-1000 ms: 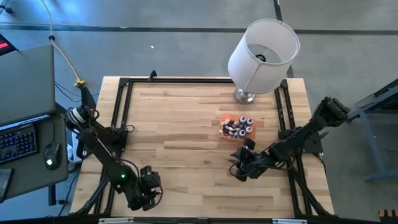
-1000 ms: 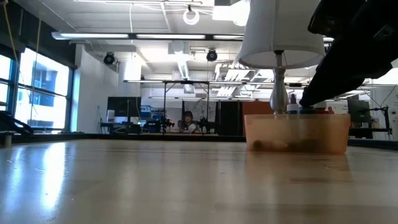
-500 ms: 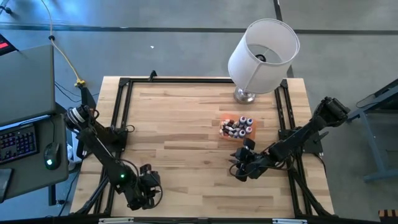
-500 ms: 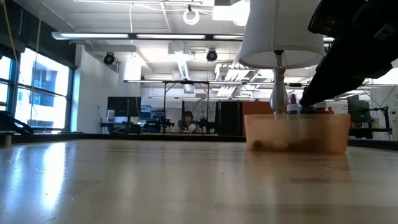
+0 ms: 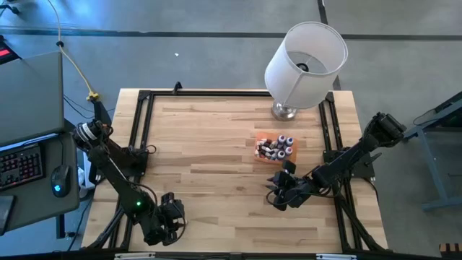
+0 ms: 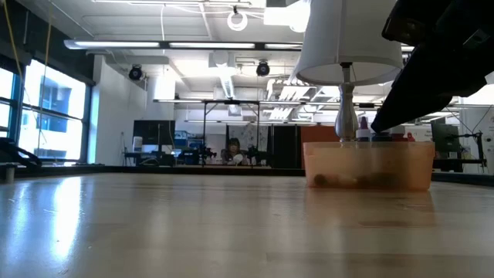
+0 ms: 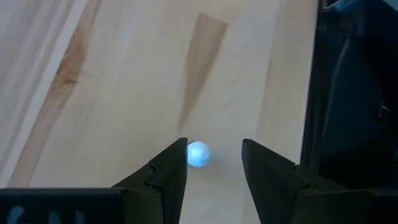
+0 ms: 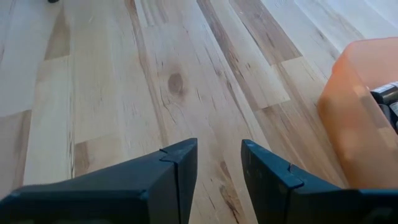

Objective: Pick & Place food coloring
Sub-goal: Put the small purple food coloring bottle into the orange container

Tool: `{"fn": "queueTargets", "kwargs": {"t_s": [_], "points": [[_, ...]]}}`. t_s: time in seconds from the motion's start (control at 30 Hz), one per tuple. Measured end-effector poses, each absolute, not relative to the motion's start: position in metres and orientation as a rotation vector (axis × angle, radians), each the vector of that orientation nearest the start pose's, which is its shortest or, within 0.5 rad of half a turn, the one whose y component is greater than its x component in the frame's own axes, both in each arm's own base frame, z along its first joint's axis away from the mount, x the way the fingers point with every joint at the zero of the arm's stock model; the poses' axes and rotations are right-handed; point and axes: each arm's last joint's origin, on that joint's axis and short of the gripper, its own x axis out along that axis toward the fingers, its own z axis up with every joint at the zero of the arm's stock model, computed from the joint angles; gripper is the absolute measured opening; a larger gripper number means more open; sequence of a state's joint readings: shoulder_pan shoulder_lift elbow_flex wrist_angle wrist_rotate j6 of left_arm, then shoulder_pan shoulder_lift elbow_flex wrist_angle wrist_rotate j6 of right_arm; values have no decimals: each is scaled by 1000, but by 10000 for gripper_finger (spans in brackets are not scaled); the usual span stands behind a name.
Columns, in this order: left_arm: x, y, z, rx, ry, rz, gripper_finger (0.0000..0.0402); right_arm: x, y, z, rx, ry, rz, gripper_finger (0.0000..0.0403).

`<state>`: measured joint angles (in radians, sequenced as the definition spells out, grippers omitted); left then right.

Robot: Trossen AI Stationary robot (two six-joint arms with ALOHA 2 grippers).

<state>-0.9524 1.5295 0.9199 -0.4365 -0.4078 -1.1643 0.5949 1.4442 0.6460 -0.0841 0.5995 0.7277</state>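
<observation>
Beyond the table a wide workshop showed, with ceiling lights, windows and a person seated far back. Butcher-block planks made up the table [image 5: 216, 159], framed by black rails. A lamp [image 5: 303, 61] with a white shade stood at the far edge, toward the right corner.

From the near left corner the left arm waited, its gripper [image 7: 214, 171] low over bare wood with the fingers a little apart and nothing between them; a small blue glow lay on the wood there. On the right side, short of the near edge, the right gripper [image 8: 217, 165] hung with its fingers likewise parted and empty, just beside the tray [image 5: 274, 148].

That orange tray sat right of the middle, just in front of the lamp base. In it lay the bottles [image 5: 276, 146], a tight cluster, some upright and some tipped.

Each bottle was probably light, stiff and smooth, so it could slip or roll. A hold across the body just under the cap seemed best, on one at the cluster's edge, since neighbours crowded the rest.
</observation>
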Motion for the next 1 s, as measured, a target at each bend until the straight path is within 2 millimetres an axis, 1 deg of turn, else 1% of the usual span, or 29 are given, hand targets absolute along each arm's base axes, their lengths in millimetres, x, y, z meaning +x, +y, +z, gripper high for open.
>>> {"fn": "queueTargets", "kwargs": {"t_s": [0.2, 0.23, 0.37, 0.43, 0.6, 1.0], "points": [[180, -232, 194, -413, 931, 38, 151, 224, 132, 161, 204, 674, -262, 116], [181, -232, 192, -414, 932, 37, 151, 224, 132, 161, 204, 674, -262, 116], [180, -232, 172, -379, 987, 78, 151, 224, 132, 161, 207, 674, -260, 116], [181, -234, 166, -383, 998, 93, 151, 224, 132, 161, 211, 670, -258, 116], [181, -237, 161, -375, 993, 90, 151, 225, 132, 162, 218, 661, -255, 116], [184, -240, 138, -312, 1009, 151, 151, 226, 133, 164, 232, 639, -252, 116]]}}
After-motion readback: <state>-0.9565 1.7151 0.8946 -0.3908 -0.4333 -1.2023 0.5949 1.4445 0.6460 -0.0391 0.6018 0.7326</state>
